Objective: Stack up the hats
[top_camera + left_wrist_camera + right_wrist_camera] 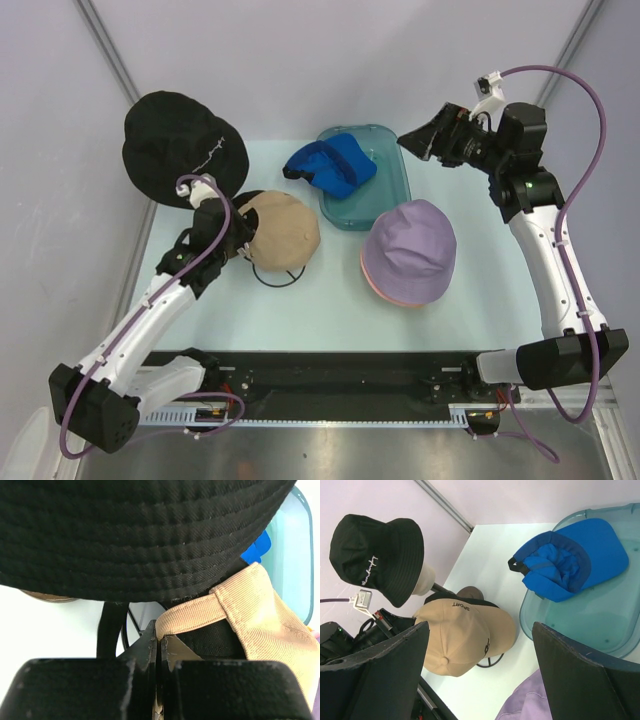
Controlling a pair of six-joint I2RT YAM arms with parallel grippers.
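- Left gripper (159, 645) was clenched on the tan cap's (284, 230) rim, at the table's (330, 310) left side
- Right gripper (418, 140) hung released beside the tray (396, 190) holding the blue cap (335, 165)
- Lavender hat (410, 250) lay near the tray

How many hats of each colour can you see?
Black hats: 2
Tan cap: 1
Blue cap: 1
Lavender hat: 1
Total: 5 in view. A pink-orange edge peeks out under the lavender one, so maybe more are hiding.

Black hat (375, 555) sits on a mannequin head (423, 582), tan cap (465, 637) just beside it, blue cap (570, 560) in a teal tray (600, 625).
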